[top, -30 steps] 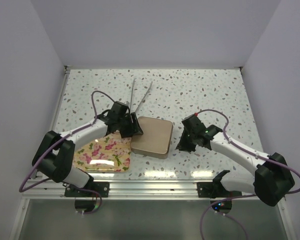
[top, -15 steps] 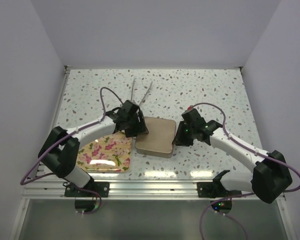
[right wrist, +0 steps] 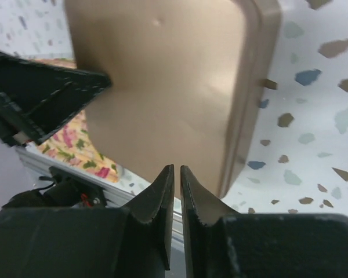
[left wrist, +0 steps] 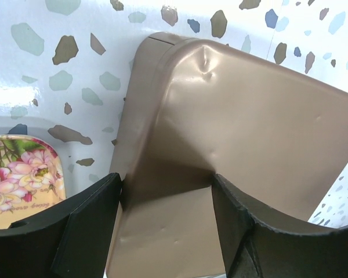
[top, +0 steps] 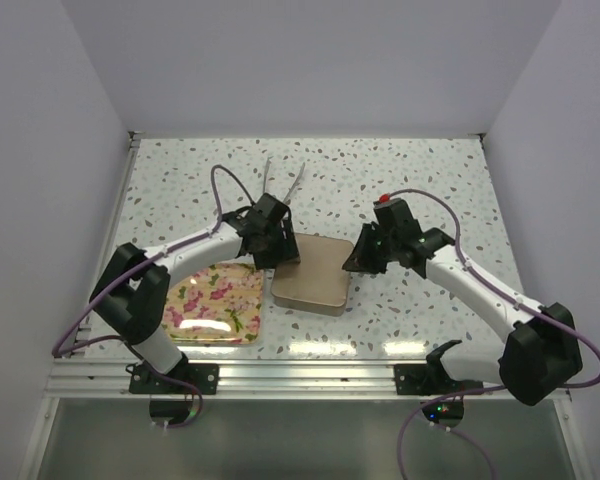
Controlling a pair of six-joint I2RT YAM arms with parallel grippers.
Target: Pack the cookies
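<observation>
No cookies show in any view. A brown metal tin (top: pixel 312 272) lies with a flat dented face up in the middle of the table. My left gripper (top: pixel 280 254) is at the tin's left edge. In the left wrist view it (left wrist: pixel 165 191) is open, its fingers spread over the tin's (left wrist: pixel 249 110) corner. My right gripper (top: pixel 352 264) is at the tin's right edge. In the right wrist view it (right wrist: pixel 177 174) is shut and empty, just above the tin's (right wrist: pixel 162 75) face. Whatever is under or inside the tin is hidden.
A floral lid or tray (top: pixel 212 305) lies left of the tin, near the front edge; it also shows in the left wrist view (left wrist: pixel 23 174) and right wrist view (right wrist: pixel 75 147). Metal tongs (top: pixel 281 192) lie behind the tin. Walls enclose the table on three sides.
Both grippers have stayed at the tin's two sides, and the right one has risen. The tin has shifted slightly right, off the floral lid.
</observation>
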